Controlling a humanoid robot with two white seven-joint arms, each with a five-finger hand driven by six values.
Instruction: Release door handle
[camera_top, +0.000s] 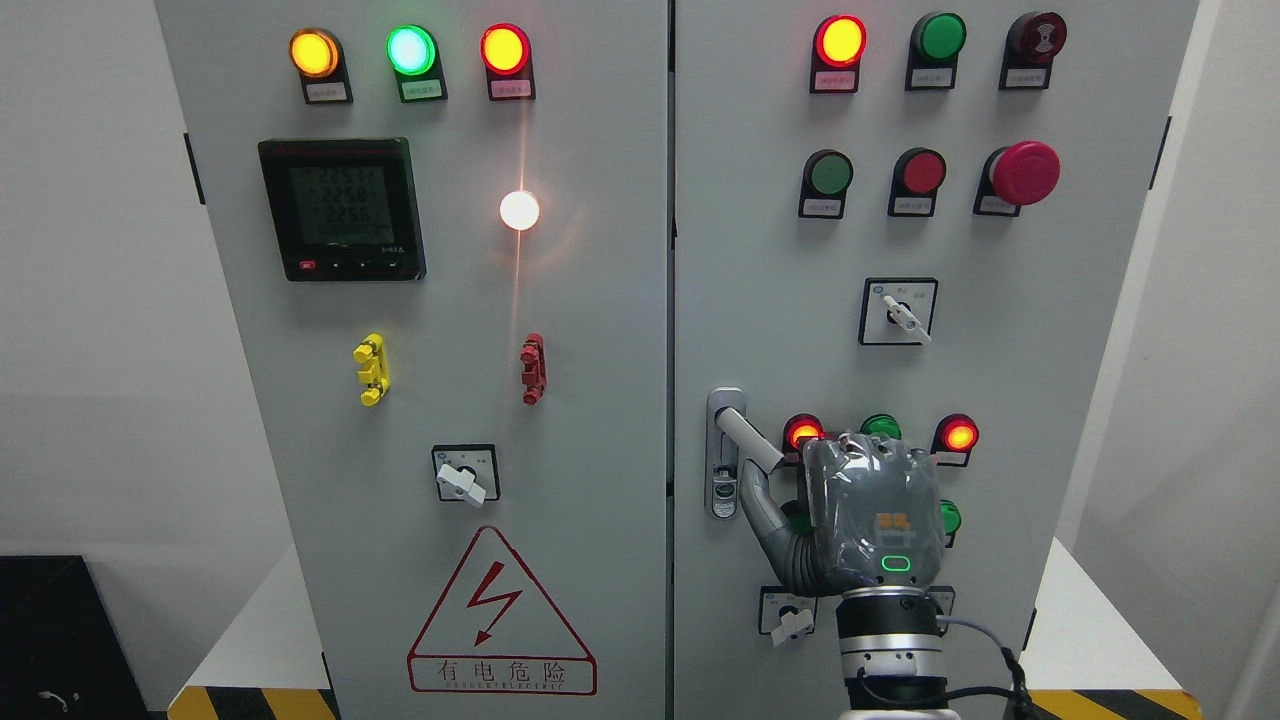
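Note:
The silver door handle (748, 438) sits on the left edge of the right cabinet door (1000, 380), its lever swung out and pointing down to the right from its lock plate (724, 470). My right hand (872, 510) is just right of the lever, its back toward the camera. Its thumb (762, 505) stretches up-left under the lever, close to the plate. The fingers (860, 450) point toward the panel and hold nothing; the lever's tip shows free of them. The left arm is out of view.
Lit indicator lamps (958, 435), push buttons and a red mushroom stop button (1025, 172) cover the right door. Rotary switches (898, 312) stand above and below the hand. The left door (420, 400) carries a meter (342, 208), lamps and a warning triangle (500, 610).

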